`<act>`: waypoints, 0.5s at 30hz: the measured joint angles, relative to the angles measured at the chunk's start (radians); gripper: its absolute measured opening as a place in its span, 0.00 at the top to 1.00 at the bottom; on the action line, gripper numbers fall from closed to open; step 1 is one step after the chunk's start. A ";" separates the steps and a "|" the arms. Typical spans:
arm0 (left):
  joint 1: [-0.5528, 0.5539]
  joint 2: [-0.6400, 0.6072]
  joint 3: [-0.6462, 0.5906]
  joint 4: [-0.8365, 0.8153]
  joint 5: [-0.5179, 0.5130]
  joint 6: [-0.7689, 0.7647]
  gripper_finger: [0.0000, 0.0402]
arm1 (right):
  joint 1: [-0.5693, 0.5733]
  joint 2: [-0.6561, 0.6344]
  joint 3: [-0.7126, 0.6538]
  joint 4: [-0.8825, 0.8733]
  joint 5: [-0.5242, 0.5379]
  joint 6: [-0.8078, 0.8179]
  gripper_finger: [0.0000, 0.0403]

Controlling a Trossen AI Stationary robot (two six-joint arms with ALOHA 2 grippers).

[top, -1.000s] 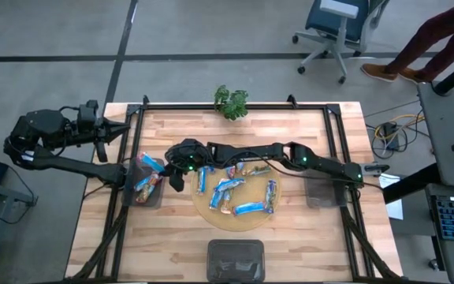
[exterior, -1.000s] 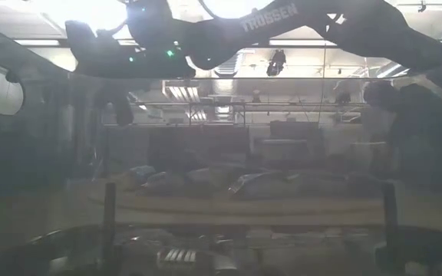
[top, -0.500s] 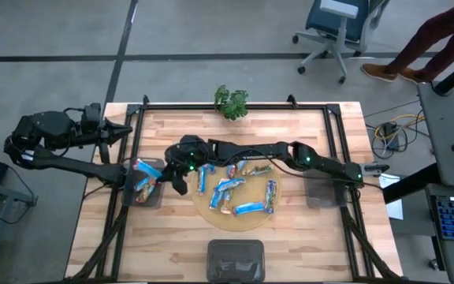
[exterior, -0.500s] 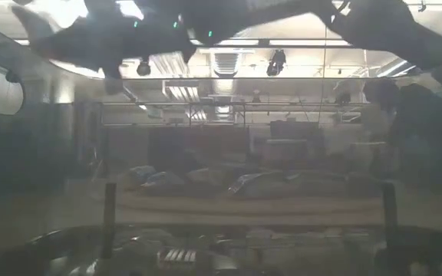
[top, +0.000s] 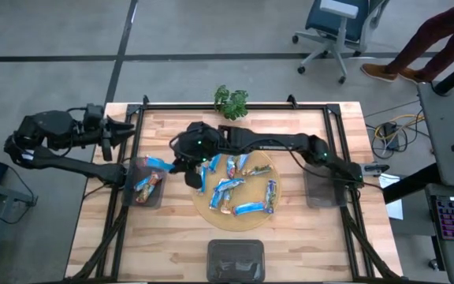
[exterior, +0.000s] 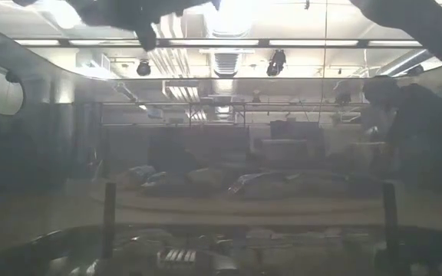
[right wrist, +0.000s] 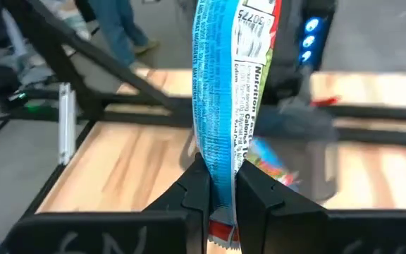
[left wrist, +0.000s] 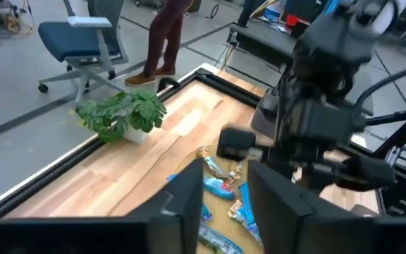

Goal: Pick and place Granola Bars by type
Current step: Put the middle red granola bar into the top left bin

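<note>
Blue bars (top: 235,189) lie on the round tray (top: 211,214); the right gripper (top: 181,164) hovers between tray and left bin (top: 146,189). Its wrist view shows the fingers (right wrist: 259,194) clamped on one bar (right wrist: 224,106). The left gripper (left wrist: 225,187), fingers parted, faces the tray.

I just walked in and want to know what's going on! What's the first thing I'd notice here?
The right pincer, reaching across to the left part of the table, pinches a blue granola bar that sticks up from its fingers. Under the arm, a round wooden tray in the middle of the table holds a pile of bright blue bars. More bars lie in the grey bin at the left.
</note>
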 joint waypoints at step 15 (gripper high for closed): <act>0.000 0.019 0.000 0.069 0.091 -0.050 0.45 | -0.065 -0.050 0.002 -0.004 0.076 -0.014 0.92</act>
